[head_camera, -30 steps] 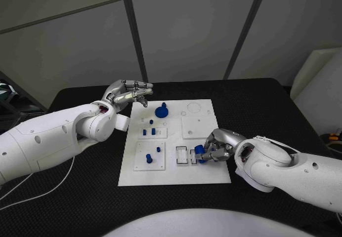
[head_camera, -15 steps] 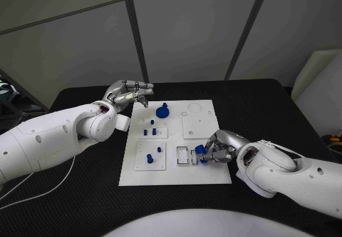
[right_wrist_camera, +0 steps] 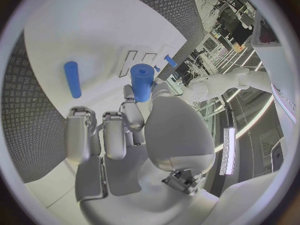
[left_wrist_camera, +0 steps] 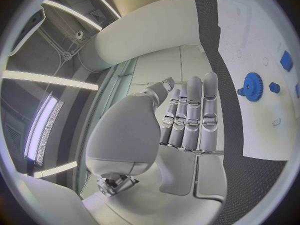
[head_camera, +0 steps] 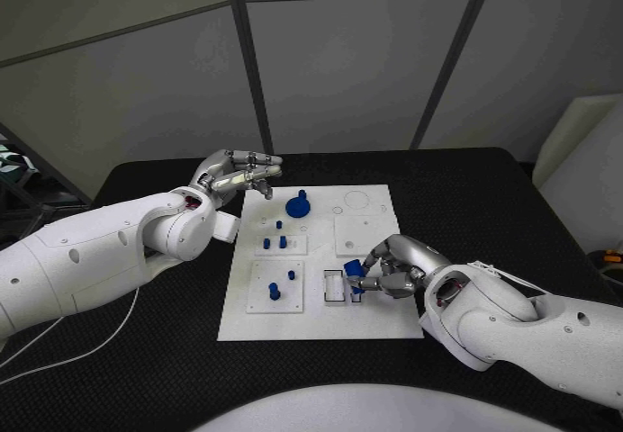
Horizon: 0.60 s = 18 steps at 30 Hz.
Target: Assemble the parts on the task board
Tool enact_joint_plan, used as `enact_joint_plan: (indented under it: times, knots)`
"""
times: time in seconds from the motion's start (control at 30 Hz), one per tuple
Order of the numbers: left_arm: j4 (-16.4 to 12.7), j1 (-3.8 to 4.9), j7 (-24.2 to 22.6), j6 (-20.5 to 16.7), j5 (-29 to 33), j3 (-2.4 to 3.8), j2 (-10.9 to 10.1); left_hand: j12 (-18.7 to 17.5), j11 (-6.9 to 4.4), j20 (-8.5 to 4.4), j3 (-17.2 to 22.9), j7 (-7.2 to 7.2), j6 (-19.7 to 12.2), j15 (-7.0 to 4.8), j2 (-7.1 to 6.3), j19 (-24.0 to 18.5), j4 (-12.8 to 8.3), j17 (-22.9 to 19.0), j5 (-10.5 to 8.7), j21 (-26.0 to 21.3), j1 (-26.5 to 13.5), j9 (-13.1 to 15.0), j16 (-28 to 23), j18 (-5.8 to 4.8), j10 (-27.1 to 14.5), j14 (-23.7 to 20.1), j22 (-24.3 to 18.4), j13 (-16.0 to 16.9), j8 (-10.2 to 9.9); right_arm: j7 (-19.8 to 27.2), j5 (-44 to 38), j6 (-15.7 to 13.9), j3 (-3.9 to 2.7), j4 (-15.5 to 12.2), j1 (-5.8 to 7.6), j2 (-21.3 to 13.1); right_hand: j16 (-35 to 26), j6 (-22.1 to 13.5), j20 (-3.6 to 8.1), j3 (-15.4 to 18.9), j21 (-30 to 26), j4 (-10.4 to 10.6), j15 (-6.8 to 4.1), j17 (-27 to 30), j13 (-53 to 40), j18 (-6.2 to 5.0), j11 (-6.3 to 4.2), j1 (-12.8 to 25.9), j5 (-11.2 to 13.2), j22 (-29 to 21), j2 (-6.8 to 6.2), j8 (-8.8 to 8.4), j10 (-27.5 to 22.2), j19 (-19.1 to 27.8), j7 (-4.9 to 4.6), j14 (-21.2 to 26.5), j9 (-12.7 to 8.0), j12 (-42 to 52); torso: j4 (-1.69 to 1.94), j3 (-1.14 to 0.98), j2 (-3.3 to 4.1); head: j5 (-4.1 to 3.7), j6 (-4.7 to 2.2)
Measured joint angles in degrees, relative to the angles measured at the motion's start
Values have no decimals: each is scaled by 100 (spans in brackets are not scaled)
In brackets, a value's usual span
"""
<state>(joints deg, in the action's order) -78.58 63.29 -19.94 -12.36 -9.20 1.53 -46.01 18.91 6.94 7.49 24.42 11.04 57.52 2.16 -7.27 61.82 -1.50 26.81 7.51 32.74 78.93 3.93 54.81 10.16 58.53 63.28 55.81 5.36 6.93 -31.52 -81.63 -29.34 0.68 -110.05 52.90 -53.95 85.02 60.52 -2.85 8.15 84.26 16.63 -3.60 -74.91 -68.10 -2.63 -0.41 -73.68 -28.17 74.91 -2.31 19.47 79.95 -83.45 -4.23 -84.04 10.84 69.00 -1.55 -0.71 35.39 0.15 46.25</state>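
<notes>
- The left hand (head_camera: 238,171) hovers over the black table (head_camera: 156,360) just off the far left corner of the task board (head_camera: 376,319). Its fingers (left_wrist_camera: 194,110) lie straight and pressed side by side, and nothing sits between them; the left wrist view shows the palm bare.
- On the left part of the board, a small white plate near the front carries two upright blue pegs (head_camera: 273,290). Behind it another small plate holds two short blue pegs (head_camera: 273,242), and one more small blue peg (head_camera: 279,223) stands beyond them.
- Near the far edge stands a blue gear (head_camera: 296,205) with a knob on top; the left wrist view also shows its toothed rim (left_wrist_camera: 253,86).
- In the board's middle front are two narrow rectangular slots (head_camera: 334,283); the right one is partly covered by the right hand, so its contents cannot be made out.
- To the right, a raised square plate (head_camera: 364,234) and faint round outlines lie toward the far right corner; their detail is too pale to read.
- The right hand (head_camera: 390,268) hangs over the front right part of the board, fingers curled in and pinching a blue cylinder (head_camera: 353,269) at the fingertips, right above the slots. Whether the cylinder touches the board cannot be told.
- The right wrist view shows that cylinder (right_wrist_camera: 142,82) upright between thumb and fingers, and a long blue pin (right_wrist_camera: 72,79) lying flat on the board beside it.
</notes>
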Motion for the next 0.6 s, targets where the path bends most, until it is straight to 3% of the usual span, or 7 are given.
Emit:
enact_joint_plan:
  times: [0.13,0.23,0.6]
  knots:
    - [-5,-1,1,1,0,0,5,0,0,0,0,0,0,0,-2,0,0,0,0,0,2,0,0,0,0,0,0,0,0,4,59,31,0,87,0,137,0,0,0,77,0,12,0,0,0,0,0,41,7,0,40,0,0,0,0,0,2,0,0,2,4,3,-1]
    - [-8,-1,2,3,0,0,9,0,0,0,0,0,0,0,-2,0,0,0,0,0,2,0,0,0,0,0,0,0,0,1,92,91,-1,148,0,230,0,1,0,132,0,12,0,0,0,0,0,125,128,0,120,6,0,0,1,0,132,-14,0,3,5,10,8]
    - [-23,-1,4,8,0,0,13,0,0,0,0,0,0,0,-2,0,0,1,0,0,2,0,0,0,0,0,1,0,0,-73,153,373,-2,345,0,487,0,69,0,336,0,20,0,1,-23,-1,0,474,529,-1,63,112,0,0,69,0,278,-75,2,3,7,61,29]
